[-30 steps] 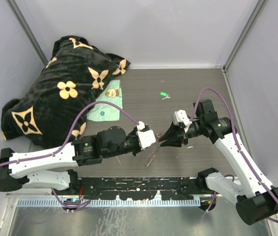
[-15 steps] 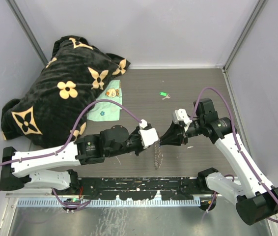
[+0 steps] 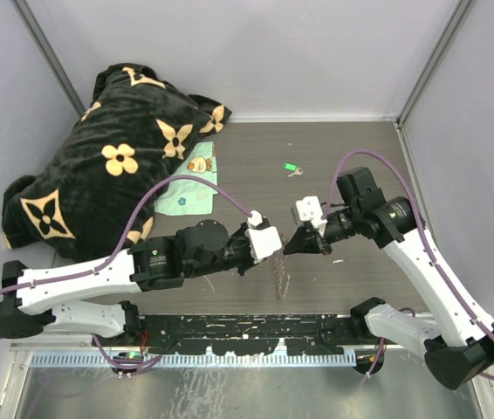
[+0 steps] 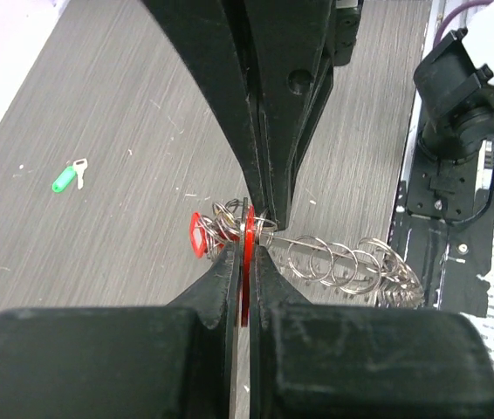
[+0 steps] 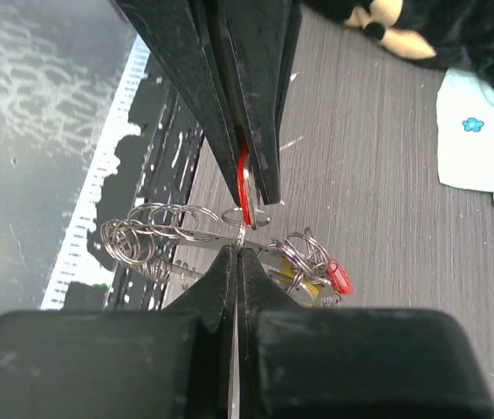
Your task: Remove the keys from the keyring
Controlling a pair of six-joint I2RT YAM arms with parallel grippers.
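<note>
Left gripper [image 4: 245,255] is clamped shut on a red-tagged key [image 4: 245,284]. Right gripper [image 5: 236,253] meets it tip to tip, closed on the keyring [image 5: 155,229] wire. The keyring hangs between both grippers above the table [image 3: 360,157], near the front edge. A green-tagged key [image 3: 291,168] lies loose, well apart, further back.

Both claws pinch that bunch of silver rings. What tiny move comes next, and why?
Probably the left gripper should ease its red plastic key tag away from the right gripper, which is shut on the silver wire-loop keyring beside it; with both clamped, parting them may slide that key off.
</note>
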